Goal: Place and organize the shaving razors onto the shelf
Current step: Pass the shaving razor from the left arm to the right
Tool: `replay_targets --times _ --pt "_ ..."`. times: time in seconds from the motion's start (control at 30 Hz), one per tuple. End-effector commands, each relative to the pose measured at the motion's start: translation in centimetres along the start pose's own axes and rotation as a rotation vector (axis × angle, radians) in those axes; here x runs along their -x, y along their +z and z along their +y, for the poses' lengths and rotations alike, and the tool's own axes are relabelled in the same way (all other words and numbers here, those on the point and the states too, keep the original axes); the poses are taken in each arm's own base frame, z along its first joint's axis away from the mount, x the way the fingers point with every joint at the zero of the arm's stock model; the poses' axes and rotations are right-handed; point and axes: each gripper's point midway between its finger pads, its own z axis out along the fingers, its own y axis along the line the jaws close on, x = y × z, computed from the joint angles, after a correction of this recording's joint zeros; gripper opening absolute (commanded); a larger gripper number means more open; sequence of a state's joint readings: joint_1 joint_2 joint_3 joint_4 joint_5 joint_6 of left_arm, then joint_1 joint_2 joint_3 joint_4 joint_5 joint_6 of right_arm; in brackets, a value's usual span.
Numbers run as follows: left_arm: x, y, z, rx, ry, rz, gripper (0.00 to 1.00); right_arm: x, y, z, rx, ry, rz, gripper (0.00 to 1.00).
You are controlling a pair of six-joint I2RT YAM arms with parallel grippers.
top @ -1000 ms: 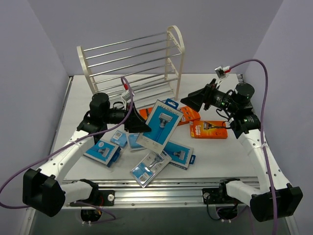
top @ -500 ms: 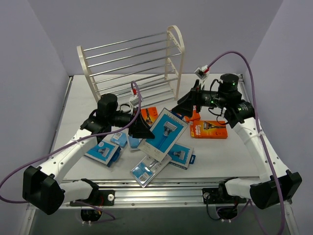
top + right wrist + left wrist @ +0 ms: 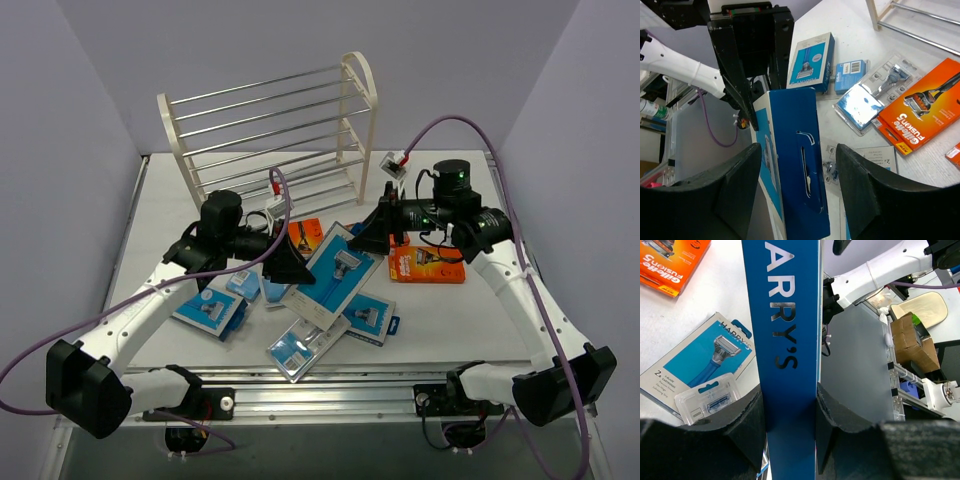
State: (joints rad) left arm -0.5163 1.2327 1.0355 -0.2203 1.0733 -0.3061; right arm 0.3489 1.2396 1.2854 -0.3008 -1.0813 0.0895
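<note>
My left gripper [image 3: 291, 263] [image 3: 790, 426] is shut on one of the shaving razors, a blue boxed pack [image 3: 336, 268] [image 3: 788, 335], and holds it tilted above the pile. Both pads press its broad faces. My right gripper [image 3: 372, 236] [image 3: 801, 192] is open and straddles the far end of the same blue box [image 3: 799, 160], with gaps on both sides. The shelf [image 3: 272, 128], white-framed with chrome rods, stands at the back with nothing on it. Loose packs lie on the table: orange ones [image 3: 428, 265] [image 3: 303, 233], blue boxes [image 3: 210, 308] [image 3: 368, 317] and a clear blister pack [image 3: 305, 345].
In the left wrist view an orange pack [image 3: 671, 261] and a flat blue box [image 3: 704, 356] lie below the held box. In the right wrist view there are a blue box [image 3: 812, 61], a blister pack [image 3: 874, 94], an orange pack [image 3: 922, 111] and a shelf rod [image 3: 921, 17].
My right gripper has swung left and down to the far end of the held box, and its jaws have narrowed. The left arm lowered and tilted the box toward it.
</note>
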Motion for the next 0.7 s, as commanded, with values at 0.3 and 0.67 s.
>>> replay_targets --times 0.3,0.67 --pt "1.8 -0.6 -2.1 -0.032 0.126 -0.02 0.02 -2.1 1.1 2.7 0.127 -0.032 0.081 0.31" --pt "2.0 -1.7 0.4 0.145 0.159 -0.022 0.02 -2.7 0.9 3.4 0.149 -0.06 0.091 0.0"
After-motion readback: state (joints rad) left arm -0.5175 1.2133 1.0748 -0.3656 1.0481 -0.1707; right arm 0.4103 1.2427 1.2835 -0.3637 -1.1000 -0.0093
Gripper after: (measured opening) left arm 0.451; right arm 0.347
